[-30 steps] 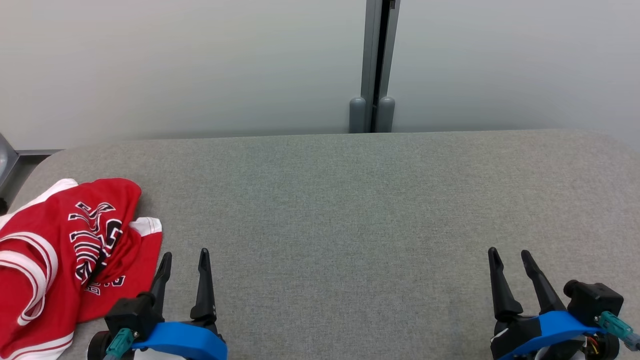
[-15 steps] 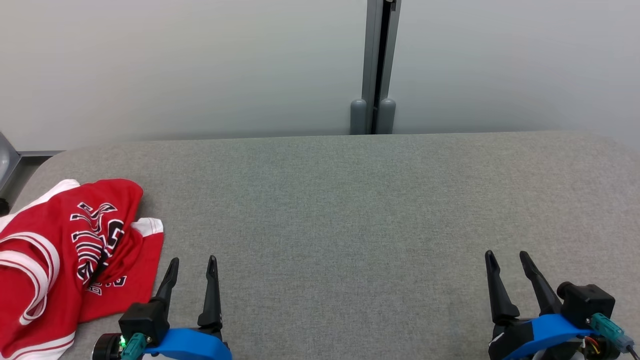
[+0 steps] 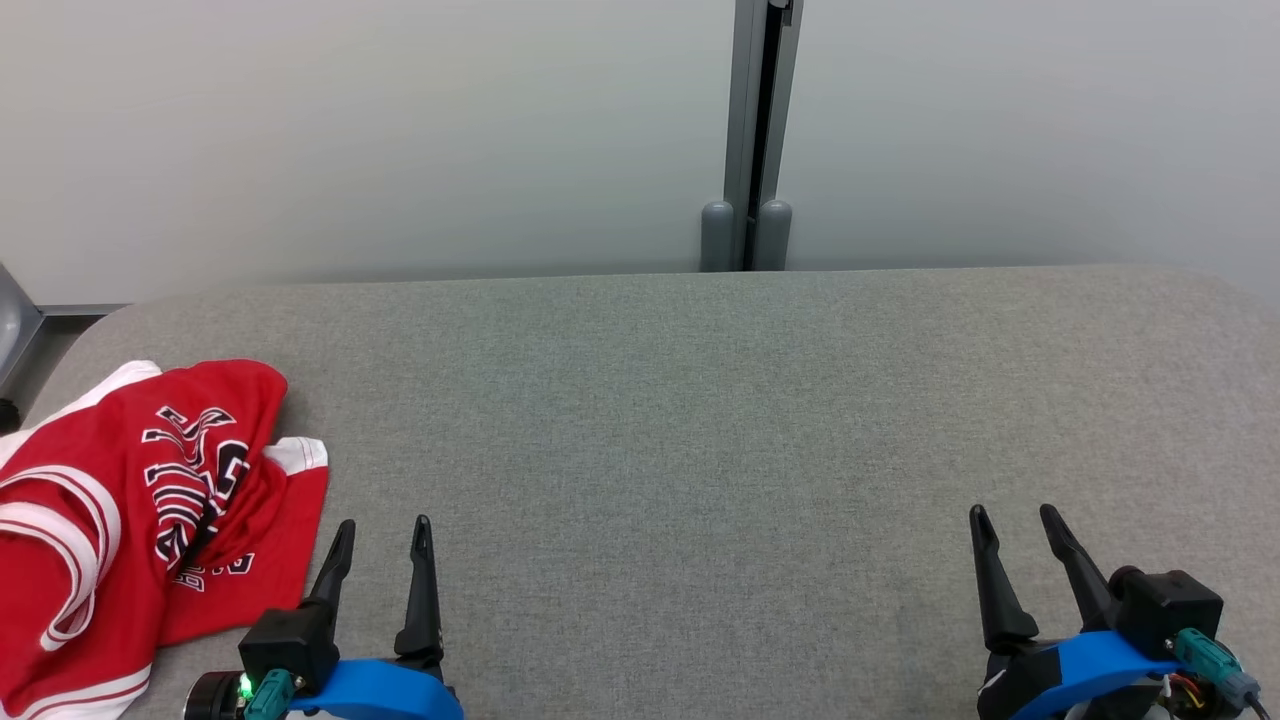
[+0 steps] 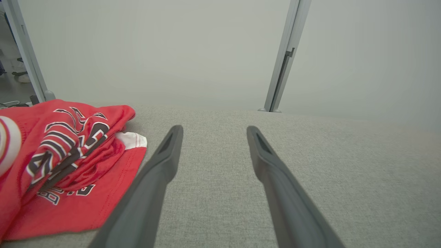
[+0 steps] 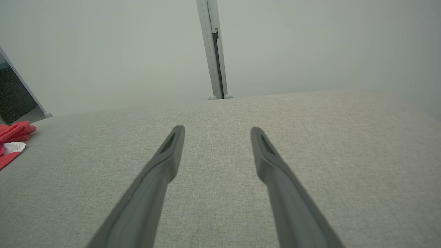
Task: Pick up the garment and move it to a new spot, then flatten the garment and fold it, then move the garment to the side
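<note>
- The right gripper (image 5: pixel 217 130) points across the grey fabric-covered table (image 5: pixel 327 144), its two dark fingers (image 5: pixel 155 186) spread apart with nothing between them.
- A crumpled red garment (image 5: pixel 15 132) with a white patch lies at the table's left edge, well apart from the gripper.
- Beyond the table's far edge stands a pale wall (image 5: pixel 103 51), with a grey upright post (image 5: pixel 212 48) near the middle of that edge.

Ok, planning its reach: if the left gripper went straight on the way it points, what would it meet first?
Likely nothing soon: the left gripper points over bare grey table, while the red garment lies just left of that line.
</note>
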{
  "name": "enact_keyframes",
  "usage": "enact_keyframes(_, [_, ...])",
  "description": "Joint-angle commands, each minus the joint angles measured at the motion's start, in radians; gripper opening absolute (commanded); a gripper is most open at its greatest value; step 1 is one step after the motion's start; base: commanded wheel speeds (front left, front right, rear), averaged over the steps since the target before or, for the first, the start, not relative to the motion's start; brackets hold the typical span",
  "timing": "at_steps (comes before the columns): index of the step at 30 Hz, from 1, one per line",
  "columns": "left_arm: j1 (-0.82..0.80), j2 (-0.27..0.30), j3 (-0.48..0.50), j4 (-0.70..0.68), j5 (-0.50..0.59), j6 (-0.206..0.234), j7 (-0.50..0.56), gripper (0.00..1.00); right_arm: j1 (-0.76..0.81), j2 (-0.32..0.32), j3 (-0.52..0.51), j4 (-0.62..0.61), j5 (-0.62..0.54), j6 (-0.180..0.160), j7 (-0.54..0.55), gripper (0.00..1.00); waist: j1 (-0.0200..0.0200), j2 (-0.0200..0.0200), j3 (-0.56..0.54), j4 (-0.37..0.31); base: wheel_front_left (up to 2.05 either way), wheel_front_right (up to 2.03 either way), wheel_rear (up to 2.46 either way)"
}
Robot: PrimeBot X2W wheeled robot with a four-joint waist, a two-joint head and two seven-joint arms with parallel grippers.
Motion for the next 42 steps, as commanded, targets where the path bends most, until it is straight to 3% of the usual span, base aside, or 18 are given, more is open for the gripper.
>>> enact_keyframes(1, [0.003, 0.004, 0.005, 0.001, -0.003, 0.003, 0.000, 1.00, 0.004, -0.007, -0.002, 0.001, -0.002, 0.000, -0.004, 1.00, 0.0000, -0.0001, 0.000, 0.000, 0.00, 0.00, 0.00])
enact_keyframes(15, [-0.009, 0.016, -0.015, 0.003, 0.007, 0.018, 0.006, 1.00, 0.014, -0.006, -0.004, -0.016, -0.038, 0.000, -0.003, 1.00, 0.0000, -0.0001, 0.000, 0.040, 0.00, 0.00, 0.00])
enact_keyframes(42, [0.027, 0.051, -0.026, -0.041, -0.006, 0.034, 0.020, 1.00, 0.034, -0.006, 0.007, 0.001, -0.015, 0.000, -0.014, 1.00, 0.0000, -0.0001, -0.014, 0.453, 0.00, 0.00, 0.00])
